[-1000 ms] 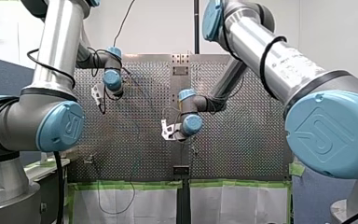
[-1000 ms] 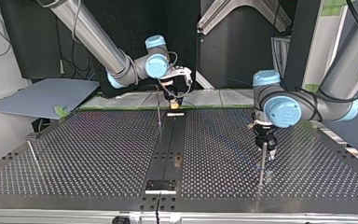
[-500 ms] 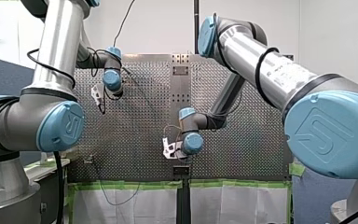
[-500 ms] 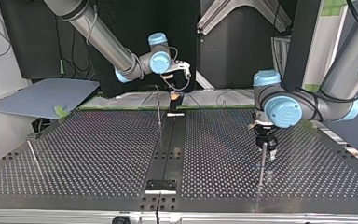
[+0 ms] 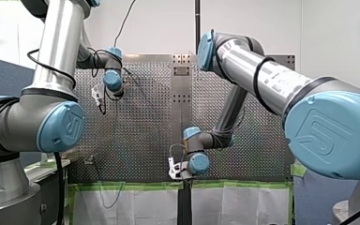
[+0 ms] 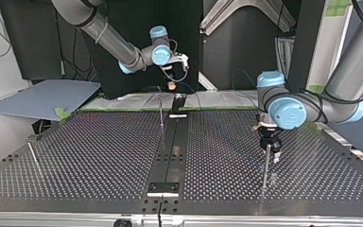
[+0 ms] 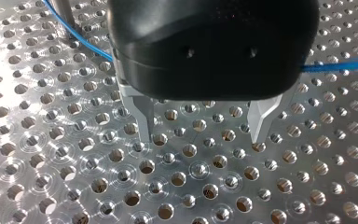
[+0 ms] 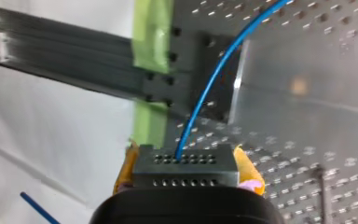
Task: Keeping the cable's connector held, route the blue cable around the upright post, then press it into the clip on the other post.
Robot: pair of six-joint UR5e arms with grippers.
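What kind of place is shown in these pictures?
Probably a robotics laboratory or test bench: a left robot arm and a right robot arm reach over a metal table full of holes, with an upright post and a blue cable.

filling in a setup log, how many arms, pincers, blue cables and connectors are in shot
arms: 2, left arm and right arm
pincers: 2, left pincer and right pincer
blue cable: 1
connector: 1
total: 6
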